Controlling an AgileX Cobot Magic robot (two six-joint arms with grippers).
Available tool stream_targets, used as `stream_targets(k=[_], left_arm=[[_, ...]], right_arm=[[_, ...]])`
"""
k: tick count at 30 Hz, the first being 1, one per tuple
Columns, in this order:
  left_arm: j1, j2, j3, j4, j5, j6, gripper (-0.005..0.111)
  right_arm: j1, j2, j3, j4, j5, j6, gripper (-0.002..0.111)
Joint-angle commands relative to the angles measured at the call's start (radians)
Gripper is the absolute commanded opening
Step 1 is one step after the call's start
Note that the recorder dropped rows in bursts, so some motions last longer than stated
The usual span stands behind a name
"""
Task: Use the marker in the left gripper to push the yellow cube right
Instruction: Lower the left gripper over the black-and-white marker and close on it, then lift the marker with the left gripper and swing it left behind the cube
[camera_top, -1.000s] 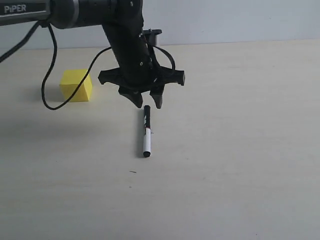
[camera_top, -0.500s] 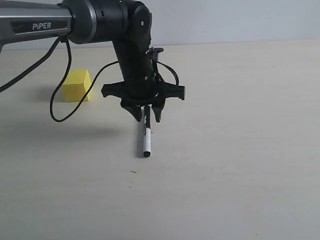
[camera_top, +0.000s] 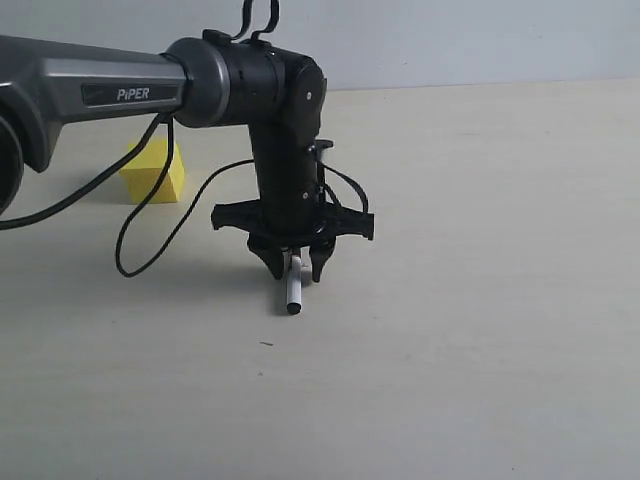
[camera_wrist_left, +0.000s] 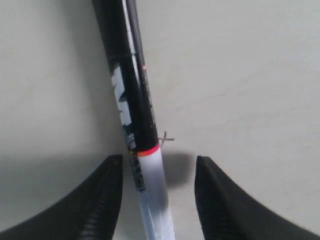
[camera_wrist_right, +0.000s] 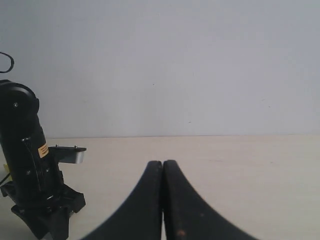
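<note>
There is one marker (camera_top: 293, 291) on the table (camera_top: 480, 350), one yellow cube (camera_top: 160, 178) and two grippers, only one of them over the work.

The marker lies flat near the middle of the table, a little toward the left edge, with its length running from the far edge toward the near edge. Its white end with a black tip points at the near edge.

The left gripper (camera_top: 297, 275) hangs straight down over the marker, its two fingers (camera_wrist_left: 100, 200) spread apart and straddling the barrel (camera_wrist_left: 135, 115). In the left wrist view there is bare table on both sides of the marker, so nothing is pinched.

The cube sits well apart from it, back near the far left corner, resting flat on the surface.

The right gripper (camera_wrist_right: 163, 165) shows only in its own wrist view, with its two fingers pressed together and nothing between them.

The one word I can read is "PiPER", in pale letters on the grey forearm (camera_top: 135, 93) of the left arm. The marker has dark print on its white part and pale marks on its black part, with a thin orange-red ring between, but none of it is legible. A small orange sticker (camera_wrist_right: 42, 150) on the left arm's wrist is too small to read.
</note>
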Motion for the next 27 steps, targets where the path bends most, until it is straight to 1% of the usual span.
stream_targets(k=[1,3,5,8,9,10,11,16,22,23,27], left_arm=[[-0.008,-0.004,0.008,0.029,-0.002,-0.037,0.046],[-0.010,-0.004,0.008,0.029,-0.002,-0.051,0.046],[-0.010,-0.004,0.008,0.029,-0.004,-0.055,0.043],[-0.010,-0.004,0.008,0.029,-0.013,-0.055,0.028],[-0.010,-0.004,0.008,0.029,-0.015,-0.055,0.020],[-0.010,-0.004,0.008,0.029,-0.015,-0.046,0.007],[-0.010,-0.004,0.008,0.029,-0.019,-0.040,0.001],[-0.010,-0.024,0.008,0.025,-0.031,0.030,0.000],[-0.010,-0.151,0.008,0.029,-0.027,0.237,0.000],[-0.010,-0.179,0.008,0.029,-0.028,0.279,0.000],[-0.010,-0.287,0.008,0.026,0.028,0.536,0.000]], right_arm=[[0.001,-0.006,0.004,-0.001,-0.005,-0.003,0.000],[0.001,-0.006,0.004,-0.001,-0.005,-0.003,0.000],[0.001,-0.006,0.004,-0.001,-0.005,-0.003,0.000],[0.001,-0.006,0.004,-0.001,-0.005,-0.003,0.000],[0.001,-0.006,0.004,-0.001,-0.005,-0.003,0.000],[0.001,-0.006,0.004,-0.001,-0.005,-0.003,0.000],[0.001,-0.006,0.004,-0.001,-0.005,-0.003,0.000],[0.001,-0.006,0.004,-0.001,-0.005,-0.003,0.000],[0.001,-0.006,0.004,-0.001,-0.005,-0.003,0.000],[0.001,-0.006,0.004,-0.001,-0.005,-0.003,0.000],[0.001,-0.006,0.004,-0.001,-0.005,-0.003,0.000]])
